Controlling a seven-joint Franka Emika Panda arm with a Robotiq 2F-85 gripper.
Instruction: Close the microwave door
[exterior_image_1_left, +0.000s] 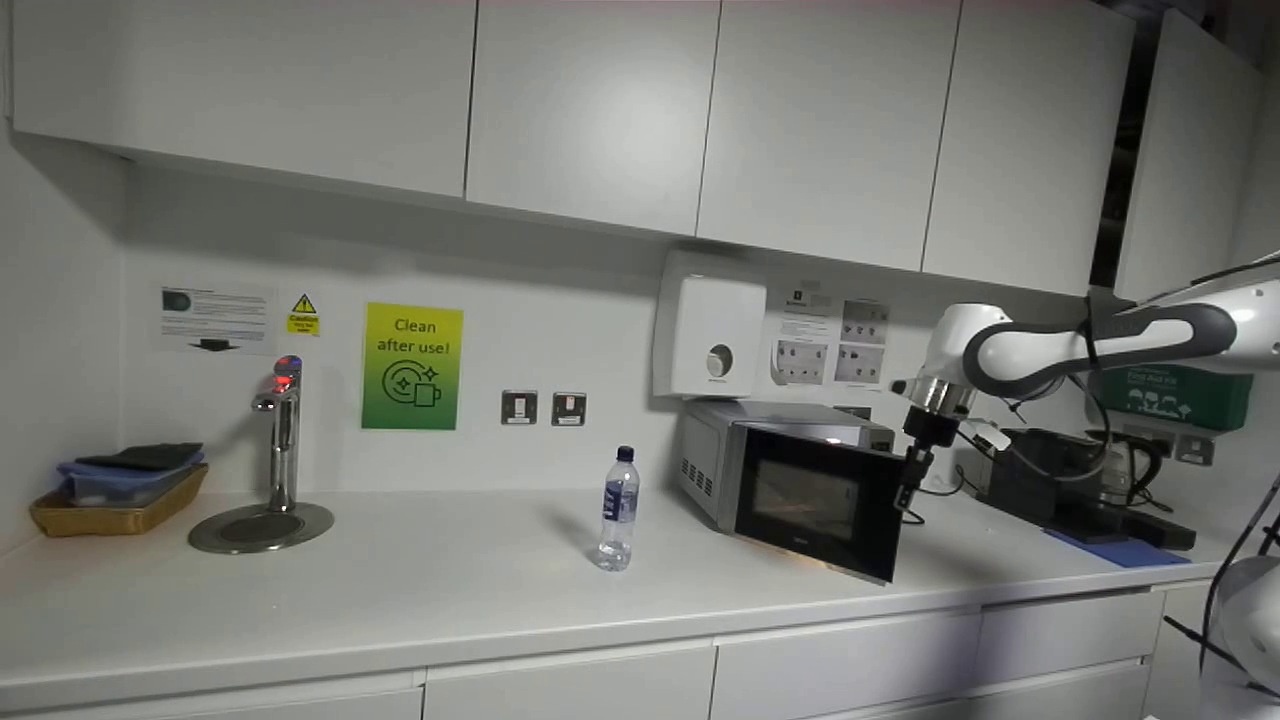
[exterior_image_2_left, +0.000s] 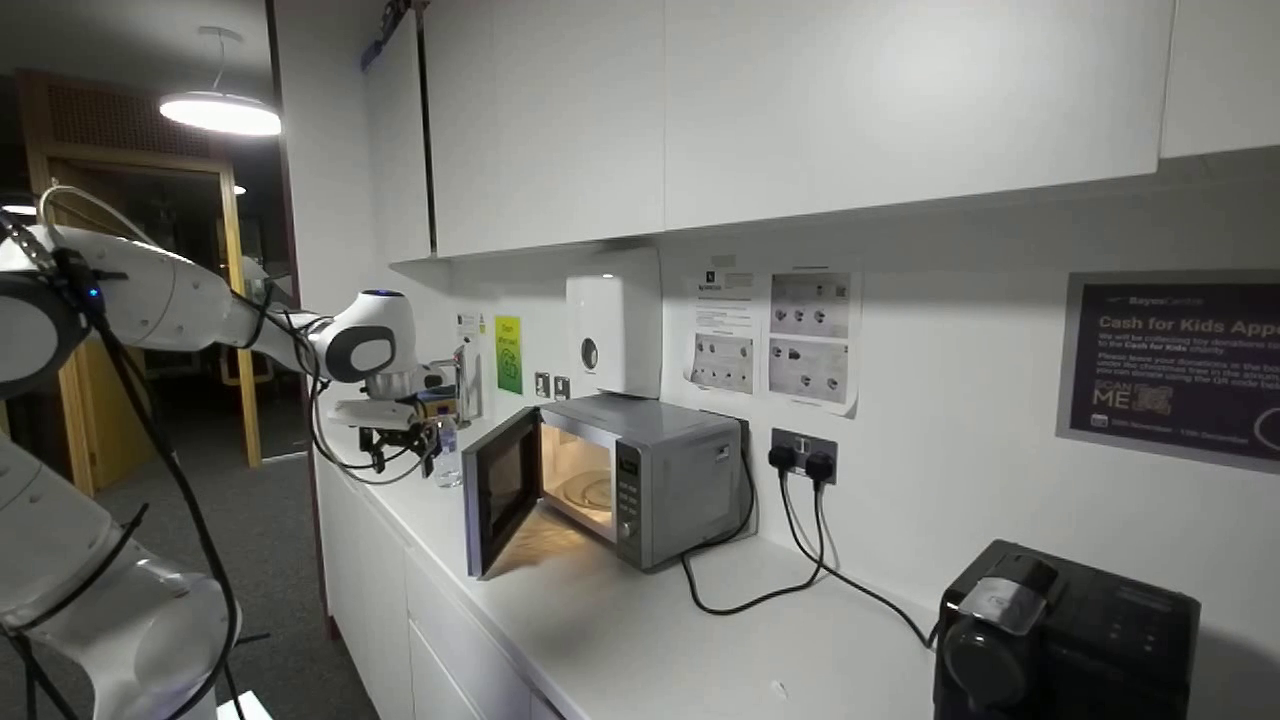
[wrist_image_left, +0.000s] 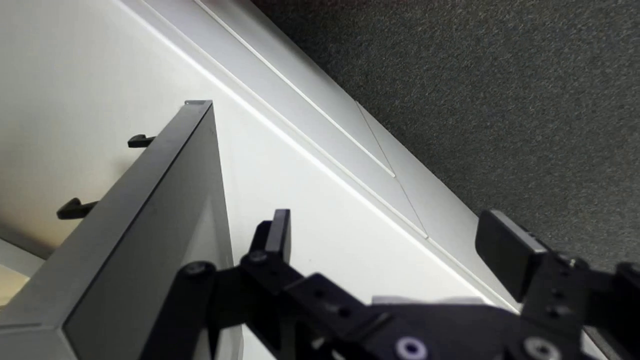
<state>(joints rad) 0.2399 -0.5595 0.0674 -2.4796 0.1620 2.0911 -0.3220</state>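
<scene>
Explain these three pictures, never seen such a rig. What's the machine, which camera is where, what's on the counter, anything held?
It's a single white robot arm ending in a black two-fingered gripper. Two pictures come from cameras outside the robot, viewing the kitchen counter from different places. The third is the wrist camera's view, so the gripper shows up close, with the open microwave door also in view. On the counter stand the silver-grey microwave, lit inside, a water bottle, a tap and a black coffee machine, among other things. The jaws are apart and hold nothing.
</scene>
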